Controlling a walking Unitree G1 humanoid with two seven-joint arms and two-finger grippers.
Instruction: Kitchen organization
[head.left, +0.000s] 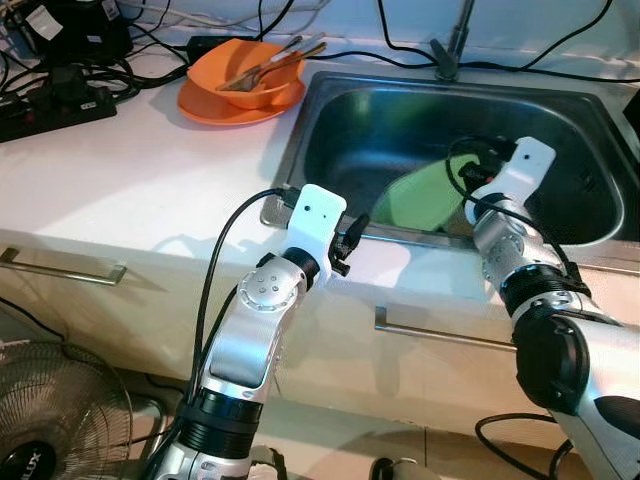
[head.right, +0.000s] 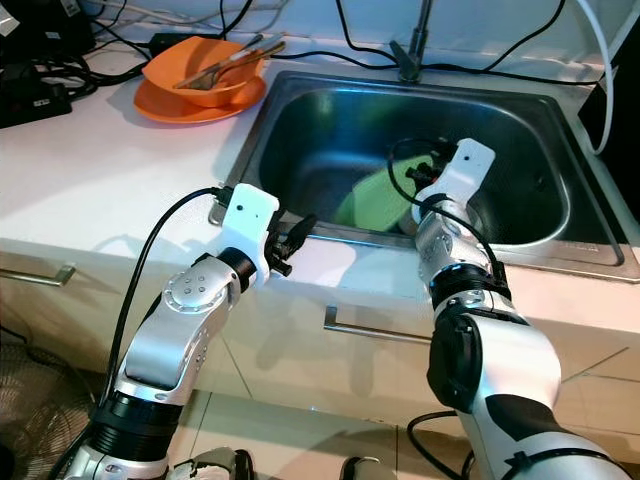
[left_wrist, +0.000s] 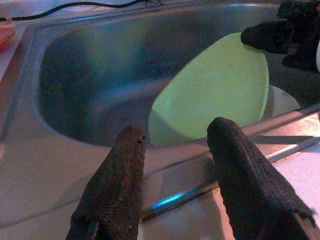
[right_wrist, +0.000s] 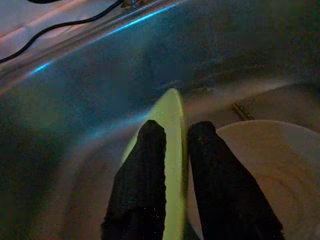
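Your left gripper (left_wrist: 175, 165) just hovers open and empty at the sink's (head.left: 300, 130) front rim, while your right gripper (right_wrist: 172, 145) is pinching the green plate (left_wrist: 215, 95) by its edge, tilted inside the basin, presumably to lift it out.

Only partly readable: white letters ending in "LUX" on the dark hub of a fan (head.left: 40, 440), low beside the left arm, by the cabinet front. First letters cut off at the edge, so full brand not clear. No other readable words, numbers or signs anywhere.
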